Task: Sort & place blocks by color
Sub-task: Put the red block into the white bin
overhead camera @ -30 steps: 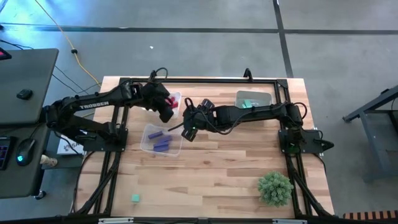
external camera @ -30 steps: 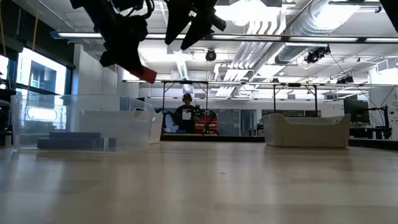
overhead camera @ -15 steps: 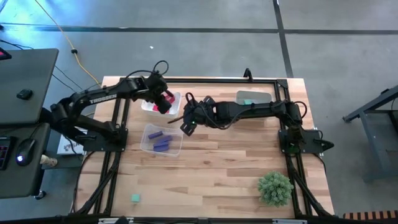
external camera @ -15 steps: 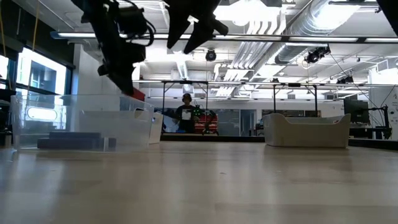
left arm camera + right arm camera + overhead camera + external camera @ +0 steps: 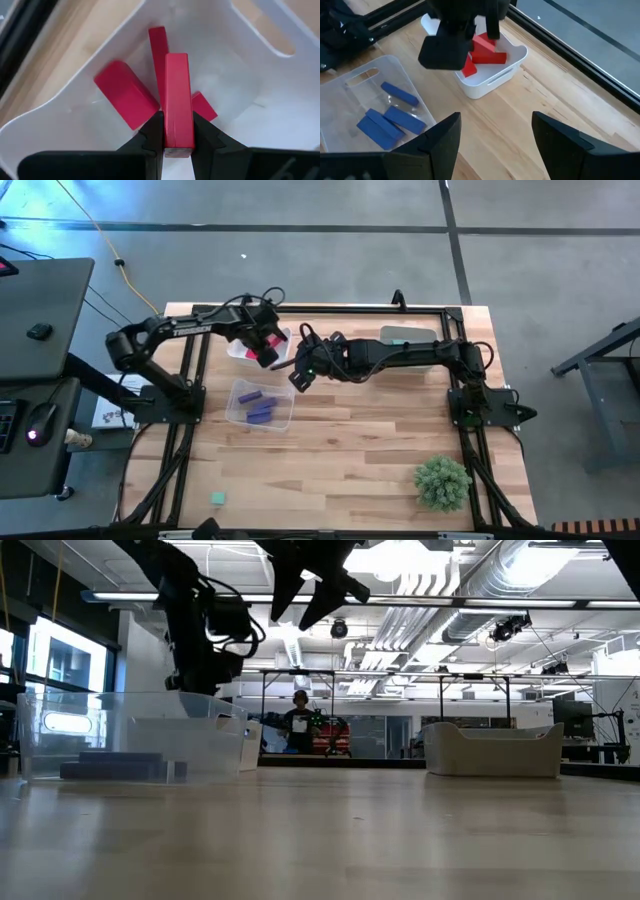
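Since reds belong together, my left gripper [image 5: 178, 131] pinches red bar [image 5: 178, 97] over white bin [image 5: 260, 100]; right gripper [image 5: 495, 132] agape, empty.

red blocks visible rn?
4. One red block shut in the left pincer over the white bin; three lying inside. More may be hidden.

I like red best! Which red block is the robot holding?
The long red bar pinched between the left gripper's fingers. The other red blocks lie loose in the white bin below.
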Controlling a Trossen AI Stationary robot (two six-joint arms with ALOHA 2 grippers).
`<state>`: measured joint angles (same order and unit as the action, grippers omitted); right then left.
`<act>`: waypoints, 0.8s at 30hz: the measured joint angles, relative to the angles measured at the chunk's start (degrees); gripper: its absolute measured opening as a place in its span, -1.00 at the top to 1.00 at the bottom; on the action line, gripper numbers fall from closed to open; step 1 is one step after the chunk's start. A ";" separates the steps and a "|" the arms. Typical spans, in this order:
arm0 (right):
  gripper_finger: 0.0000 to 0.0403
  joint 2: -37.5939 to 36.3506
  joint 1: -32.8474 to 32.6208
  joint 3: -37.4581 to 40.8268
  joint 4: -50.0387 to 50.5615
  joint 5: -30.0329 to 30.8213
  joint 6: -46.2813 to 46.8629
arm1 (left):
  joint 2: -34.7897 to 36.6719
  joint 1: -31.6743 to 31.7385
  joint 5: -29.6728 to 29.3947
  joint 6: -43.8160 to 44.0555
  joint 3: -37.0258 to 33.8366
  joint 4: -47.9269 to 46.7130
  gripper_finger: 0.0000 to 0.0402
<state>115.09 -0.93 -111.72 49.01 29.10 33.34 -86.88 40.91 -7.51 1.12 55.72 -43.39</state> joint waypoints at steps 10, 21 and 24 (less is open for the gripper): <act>-0.16 0.00 0.17 0.00 -0.04 0.04 1.70 | -2.87 0.00 0.04 -0.91 0.00 1.75 0.78; -0.16 0.00 0.15 0.00 -0.02 -0.04 1.81 | -2.89 0.00 0.06 -0.87 0.00 1.61 0.52; -0.16 0.00 0.15 0.00 -0.02 -0.13 1.79 | -2.89 0.00 0.06 -0.89 0.00 1.61 0.41</act>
<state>115.09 -0.78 -111.72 48.99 28.97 35.14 -89.78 40.91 -7.44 0.23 55.72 -41.78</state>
